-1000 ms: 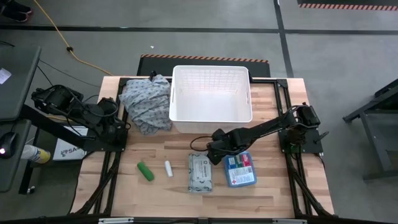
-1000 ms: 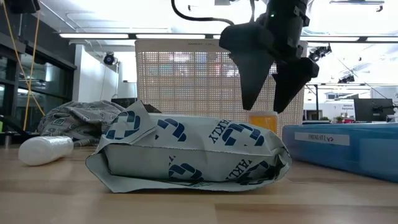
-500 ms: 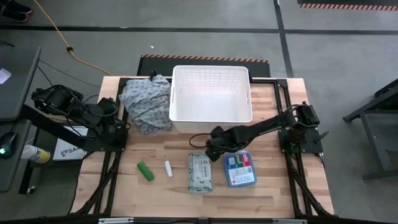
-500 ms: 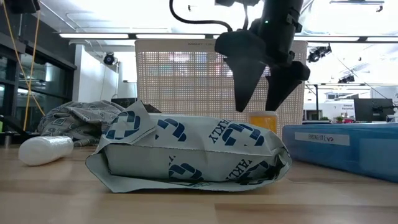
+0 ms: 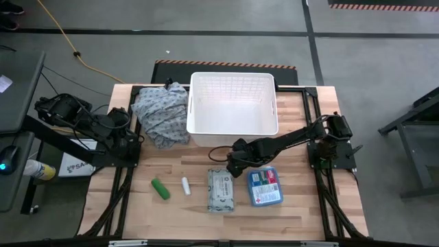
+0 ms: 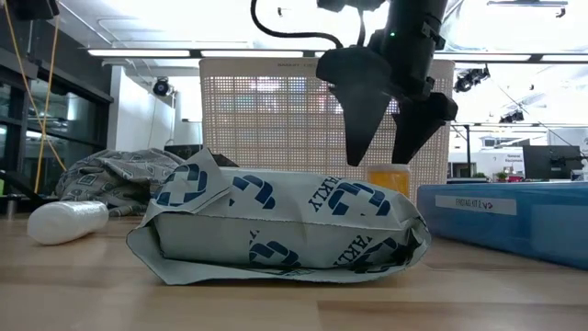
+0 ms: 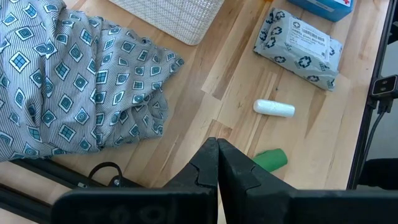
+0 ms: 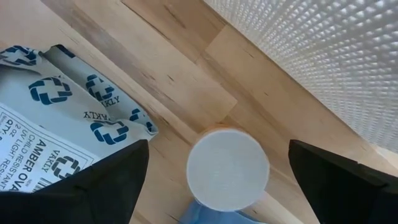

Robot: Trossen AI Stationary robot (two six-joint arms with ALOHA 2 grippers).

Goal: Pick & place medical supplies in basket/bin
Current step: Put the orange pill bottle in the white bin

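Hovering open gripper (image 8: 217, 180) over round white-capped bottle (image 8: 227, 168)

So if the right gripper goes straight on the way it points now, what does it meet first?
Most likely the white cap of the orange bottle, centred between the right gripper's open jaws; the remaining gap is unclear.

A grey floor (image 5: 206, 41) with dark seams surrounds the wooden table (image 5: 295, 213). A yellow cable (image 5: 65, 38) trails across it. Ceiling strip lights (image 6: 138, 52) glow in the room behind.
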